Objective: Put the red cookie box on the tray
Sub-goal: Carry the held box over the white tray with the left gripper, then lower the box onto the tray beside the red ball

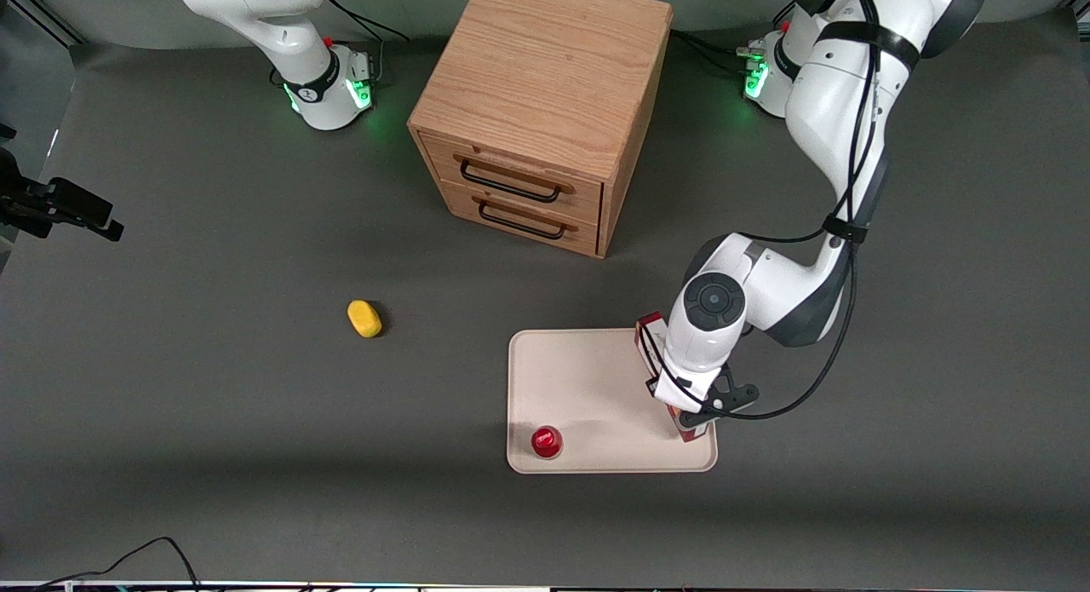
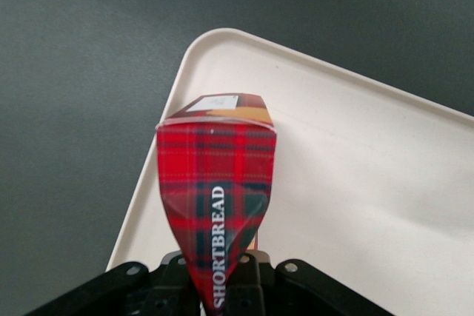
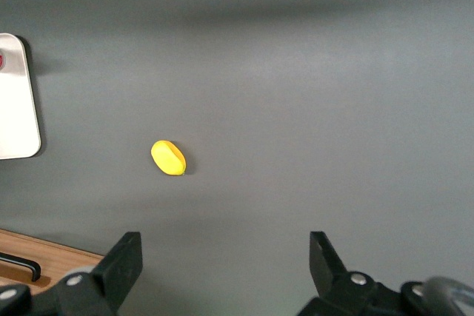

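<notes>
**Holding the shortbread box over the tray's edge**

Gripping the red cookie box around its middle, the tool sits above the tray at the side toward the working arm's end of the table. In the wrist view the tool's fingers are clenched on the tartan carton, whose panel reads "SHORTBREAD", and the box's white-labelled end points away from the camera, over the tray's rim.

From the front, the box lies lengthwise along that edge of the tray, mostly hidden under the arm's wrist; one red end shows at about 11 o'clock from the tool and the other at about 6 o'clock, near the tray's corner. Whether the box touches the tray floor cannot be told.

A small round red-capped object stands on the tray in the corner nearest the front camera, toward the parked arm's end. A yellow lump lies on the table at roughly 10 o'clock from the tray, well apart. The wooden two-drawer cabinet stands at 12 o'clock from the tray.
</notes>
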